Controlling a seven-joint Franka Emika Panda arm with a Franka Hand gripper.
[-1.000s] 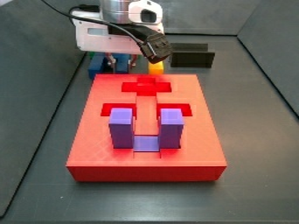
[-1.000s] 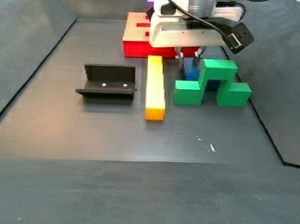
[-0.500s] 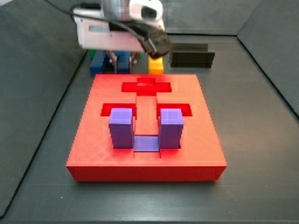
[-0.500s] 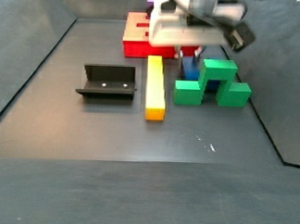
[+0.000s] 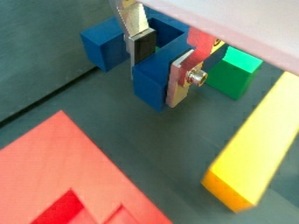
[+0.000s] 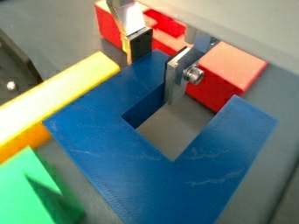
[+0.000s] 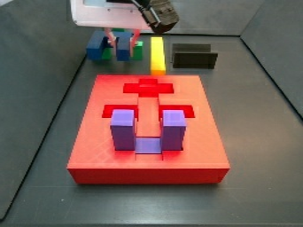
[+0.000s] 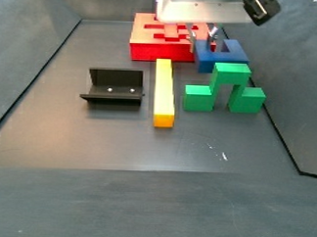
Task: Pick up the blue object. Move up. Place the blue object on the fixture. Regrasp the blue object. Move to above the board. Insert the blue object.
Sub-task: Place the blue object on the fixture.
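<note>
One step looks done: our gripper, top centre of a side view, has its jaws clamped on one prong of the blue object, apparently lifted. We judge everything else remains: the fixture at left sits empty, then regrasp and insertion into the board.

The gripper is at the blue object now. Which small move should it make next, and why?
Probably lift straight up. The gripper looks shut on one prong of the blue object, close to the green block and yellow bar; height would clear them before going to the fixture.
</note>
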